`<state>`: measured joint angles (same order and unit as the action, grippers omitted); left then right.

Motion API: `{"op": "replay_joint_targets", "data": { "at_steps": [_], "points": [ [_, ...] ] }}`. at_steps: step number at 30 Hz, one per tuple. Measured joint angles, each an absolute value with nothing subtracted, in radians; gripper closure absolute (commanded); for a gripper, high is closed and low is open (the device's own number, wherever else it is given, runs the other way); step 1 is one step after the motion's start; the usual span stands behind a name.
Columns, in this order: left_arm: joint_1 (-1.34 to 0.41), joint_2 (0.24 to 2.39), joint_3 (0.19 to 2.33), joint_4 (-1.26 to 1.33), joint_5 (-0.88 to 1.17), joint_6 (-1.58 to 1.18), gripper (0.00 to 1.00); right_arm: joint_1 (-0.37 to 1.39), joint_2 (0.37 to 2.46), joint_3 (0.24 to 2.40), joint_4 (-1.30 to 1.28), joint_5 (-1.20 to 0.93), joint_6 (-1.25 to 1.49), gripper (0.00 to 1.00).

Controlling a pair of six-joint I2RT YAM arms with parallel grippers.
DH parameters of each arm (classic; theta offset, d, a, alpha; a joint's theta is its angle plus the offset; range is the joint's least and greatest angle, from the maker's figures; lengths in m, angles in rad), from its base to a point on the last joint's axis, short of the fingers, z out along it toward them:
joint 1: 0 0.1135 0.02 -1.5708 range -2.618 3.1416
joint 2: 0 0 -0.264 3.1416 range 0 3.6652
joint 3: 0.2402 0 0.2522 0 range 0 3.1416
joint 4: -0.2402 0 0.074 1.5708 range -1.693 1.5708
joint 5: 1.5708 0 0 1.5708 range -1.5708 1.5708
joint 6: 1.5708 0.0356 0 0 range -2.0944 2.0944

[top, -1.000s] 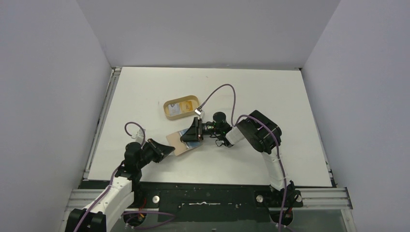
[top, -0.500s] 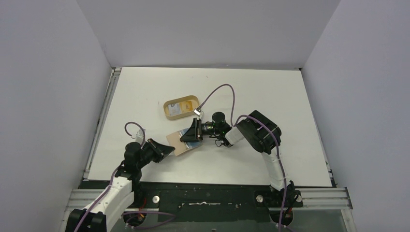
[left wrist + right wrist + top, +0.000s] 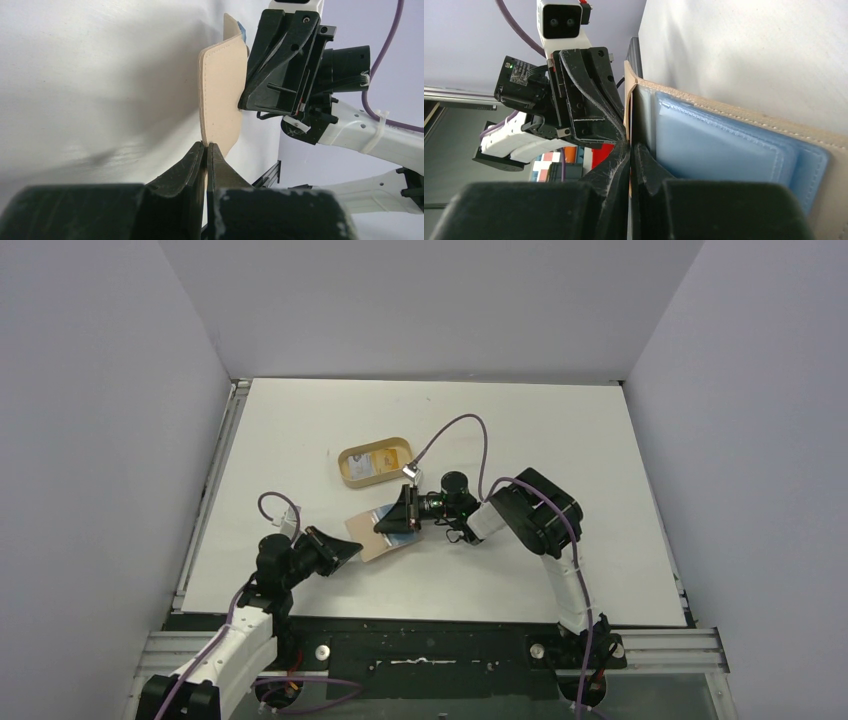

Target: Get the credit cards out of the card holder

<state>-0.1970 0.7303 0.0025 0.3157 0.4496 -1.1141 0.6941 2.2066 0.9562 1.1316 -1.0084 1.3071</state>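
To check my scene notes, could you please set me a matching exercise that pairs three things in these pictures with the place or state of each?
Things:
1. tan leather-like bifold card holder
2. light blue flat pockets
3. oval tan tray with yellow inside

Places or states:
A. lies apart, farther from the arm bases
B. tucked inside the opened holder
C. pinched at its edges by the left pincer and the right pincer

Pairs: 1-C; 2-B; 3-A
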Motion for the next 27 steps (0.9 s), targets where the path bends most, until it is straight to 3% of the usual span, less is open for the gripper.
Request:
{"op": "replay_joint_targets", "data": {
  "at_steps": [17, 27],
  "points": [
    [-0.189, 0.717, 0.002, 0.274, 0.461, -1.108, 1.0, 0.541, 2.203, 0.866, 1.225, -1.065, 1.348, 1.0],
    [-0.188, 0.722, 0.002, 0.253, 0.458, -1.083, 1.0, 0.452, 2.138, 0.853, 1.15, -1.09, 1.305, 1.0]
  ]
}}
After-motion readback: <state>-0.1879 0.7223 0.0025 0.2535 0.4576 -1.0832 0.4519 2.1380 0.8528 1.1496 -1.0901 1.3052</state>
